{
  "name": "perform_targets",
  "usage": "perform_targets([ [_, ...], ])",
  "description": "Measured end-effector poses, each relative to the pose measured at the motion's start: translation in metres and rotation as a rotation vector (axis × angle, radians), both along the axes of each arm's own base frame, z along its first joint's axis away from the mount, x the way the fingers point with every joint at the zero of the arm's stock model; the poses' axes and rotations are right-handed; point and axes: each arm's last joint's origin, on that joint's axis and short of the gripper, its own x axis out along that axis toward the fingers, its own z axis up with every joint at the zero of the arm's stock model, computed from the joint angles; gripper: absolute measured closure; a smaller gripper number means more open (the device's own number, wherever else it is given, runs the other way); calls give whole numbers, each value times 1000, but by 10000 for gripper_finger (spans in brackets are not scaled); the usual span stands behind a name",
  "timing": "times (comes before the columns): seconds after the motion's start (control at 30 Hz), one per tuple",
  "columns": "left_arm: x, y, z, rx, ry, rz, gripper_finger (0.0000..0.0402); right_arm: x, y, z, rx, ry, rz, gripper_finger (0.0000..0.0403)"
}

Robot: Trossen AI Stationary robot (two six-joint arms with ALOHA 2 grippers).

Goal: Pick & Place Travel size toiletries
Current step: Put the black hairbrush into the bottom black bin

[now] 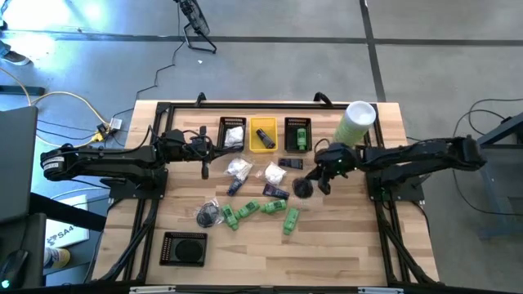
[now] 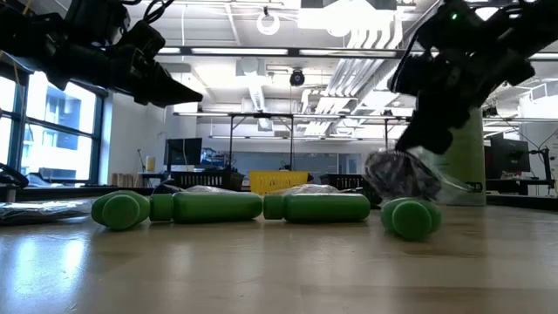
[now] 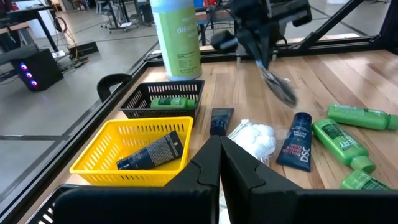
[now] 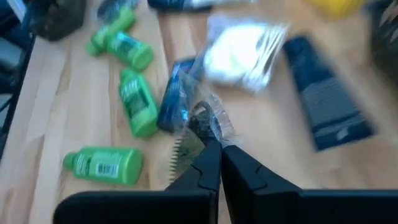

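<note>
Three bins [image 1: 264, 135] at the back of the table [image 1: 351, 245] already had items, as we saw it: a white packet in the left black one [image 1: 233, 133], a dark tube [image 3: 150, 153] in the yellow one, a green bottle [image 3: 172, 102] in the right black one. Most of the toiletries were left out on the wood, so we judged the task well short of half done. Left to sort: several green bottles [image 1: 261, 209] along the front, three dark blue tubes [image 1: 275, 192], two white packets [image 1: 272, 172] in the middle, and a black round piece in a clear wrapper [image 1: 207, 216] near the front left.

Right claw [image 1: 313, 184] sat over the middle right of the table, fingers pressed together and pinching a black round piece in crinkly clear wrap [image 1: 303, 189]. In the low view that piece [image 2: 403, 174] hung off the claw just above a green bottle [image 2: 410, 218], clear of the wood. In the right wrist view the wrap [image 4: 205, 121] sat right at the fingertips, with a blue tube and a white packet [image 4: 242, 53] just beyond it. We judged it picked and not yet placed; no bin showed a black piece.

Left claw [image 1: 203, 168] waited at the left, near the black bin, fingers closed on nothing.

A pale-green cylinder [image 1: 356, 122] stood at the back right and a black tray [image 1: 185, 248] lay at the front left.
</note>
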Motion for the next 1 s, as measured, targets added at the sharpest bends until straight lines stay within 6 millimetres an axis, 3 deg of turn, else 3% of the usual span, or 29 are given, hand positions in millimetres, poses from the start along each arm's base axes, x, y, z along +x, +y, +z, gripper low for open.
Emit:
perform_targets([
  [0.37, 0, 0, 0, -1, 1, 1, 400, -8, -8, 37, -317, -239, -96, 400],
  [0.8, 0, 0, 1, -21, -9, 9, 400, -5, -22, 63, -590, -461, -160, 400],
  [1.0, 0, 4, 7, -37, -80, 129, 400, -8, -36, 69, -717, -480, -196, 400],
])
